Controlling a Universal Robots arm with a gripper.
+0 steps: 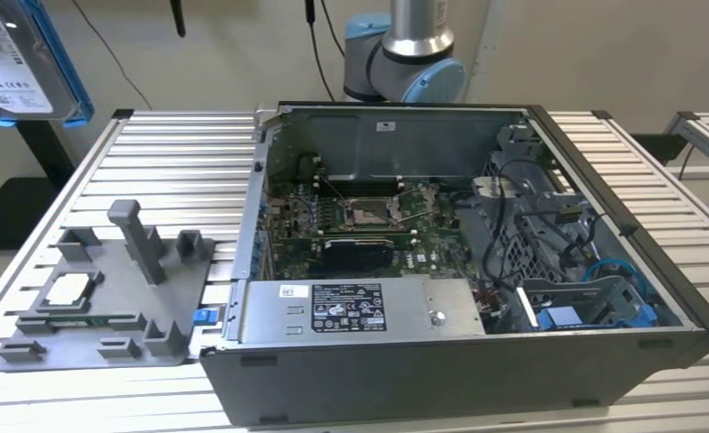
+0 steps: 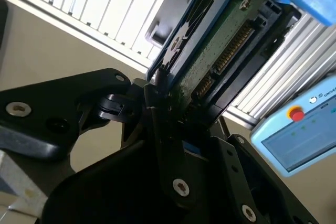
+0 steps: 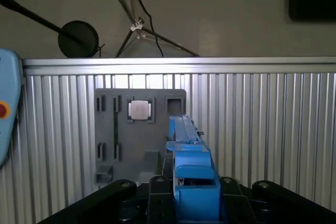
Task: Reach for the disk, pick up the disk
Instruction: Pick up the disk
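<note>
Gripper (image 2: 181, 102) is closed on the disk (image 2: 220, 40), black fingers pinching its two broad faces near one end. The rest of the drive sticks out past the tips w/ green board and connector row showing in the second wrist view. A grip across the thin dimension prob. makes sense: flat metal sides give the pads a firm seat, and the blue rails stay free. In the first wrist view the disk (image 3: 189, 150) runs edge-on straight out from the gripper (image 3: 191, 184), blue rail toward the lens. The slatted table (image 3: 262, 129) and grey fixture (image 3: 113, 145) lie well beyond it, w/ the chip (image 3: 140, 109) seated in the fixture's square pocket. In the exterior view the disk (image 1: 12, 63) hangs high at the exterior view's left, label face out, well apart from the fixture (image 1: 114, 298) and the open PC case (image 1: 451, 379). So the disk is in hand and off every surface; the pick looks done, judging by that clearance.
</note>
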